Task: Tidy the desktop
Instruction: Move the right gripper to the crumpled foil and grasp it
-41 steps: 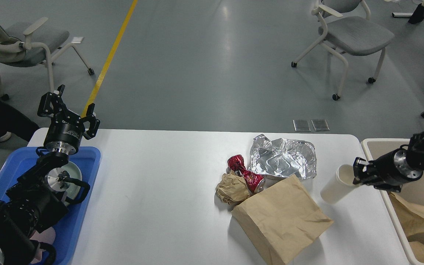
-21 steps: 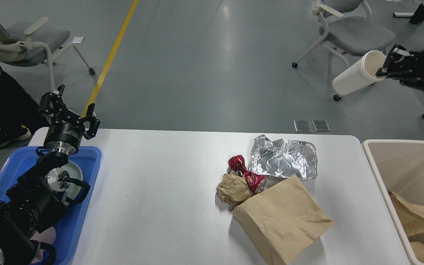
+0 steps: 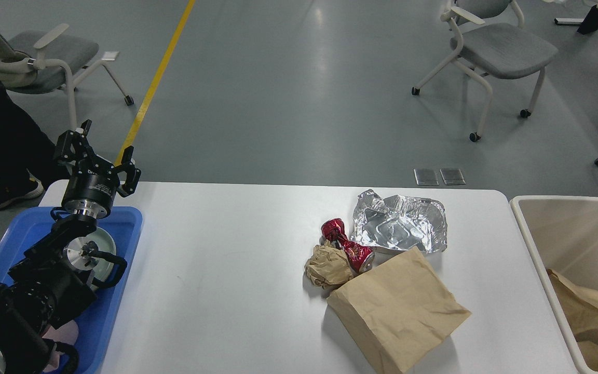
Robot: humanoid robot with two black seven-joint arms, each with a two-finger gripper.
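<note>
The white desktop point(image 3: 216, 291) bears a blue tray point(image 3: 117, 301), foil container point(image 3: 400, 226), crushed can point(image 3: 348, 244), paper ball point(image 3: 327, 266) and paper bag point(image 3: 397, 309).

White matte rectangular desktop point(image 3: 226, 270) — crumpled red metal can point(image 3: 347, 243), shiny silver foil tray point(image 3: 400, 226), tan brown paper bag point(image 3: 397, 310) — and blue plastic tray point(image 3: 117, 291) at left.

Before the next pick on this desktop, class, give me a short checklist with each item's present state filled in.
1. Litter left on the desktop: foil tray, red can, paper ball, paper bag. Not ok.
2. Left gripper open and holding nothing: ok.
3. Right gripper in view: not ok.
4. Beige bin has room: ok.
5. Can free to lift: cannot tell, bag and paper ball crowd it.
</note>
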